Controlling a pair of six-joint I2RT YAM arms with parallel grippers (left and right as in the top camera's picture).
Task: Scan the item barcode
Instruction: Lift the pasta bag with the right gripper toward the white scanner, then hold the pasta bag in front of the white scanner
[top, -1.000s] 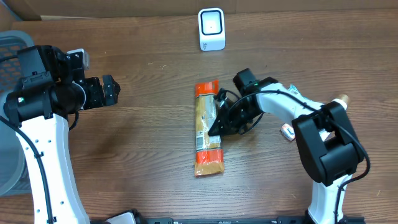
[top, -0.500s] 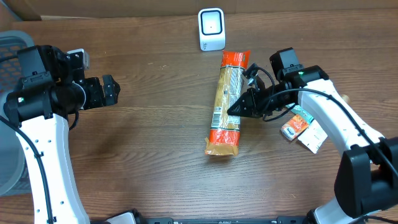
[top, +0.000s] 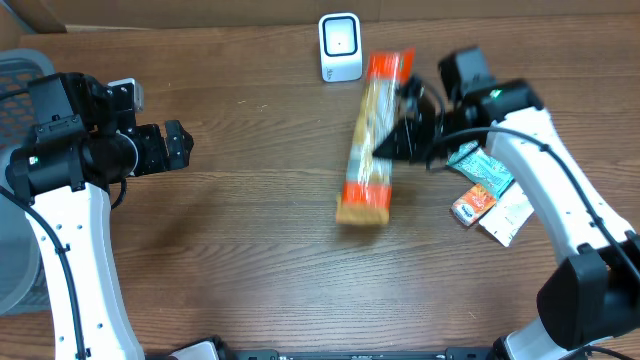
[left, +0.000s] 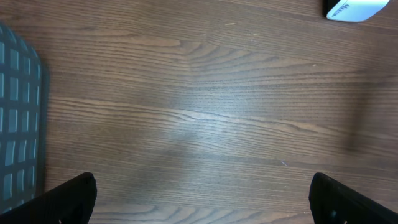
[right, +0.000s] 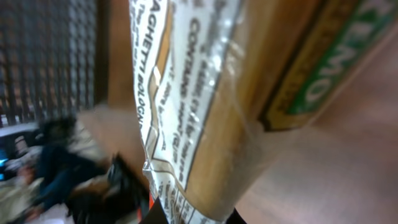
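Wooden table (top: 250, 260), right arm (top: 545, 165), jaws clamped on spaghetti pack (top: 370, 150) (blurred) near scanner (top: 340, 46), left arm (top: 62, 165), jaws spread wide

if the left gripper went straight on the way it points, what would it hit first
Left gripper has bare table ahead; what it would hit first is unclear.

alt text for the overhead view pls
The right end effector holds a long spaghetti packet beside the white scanner above a wooden table. The left end effector hangs open, and small packets lie on the right.
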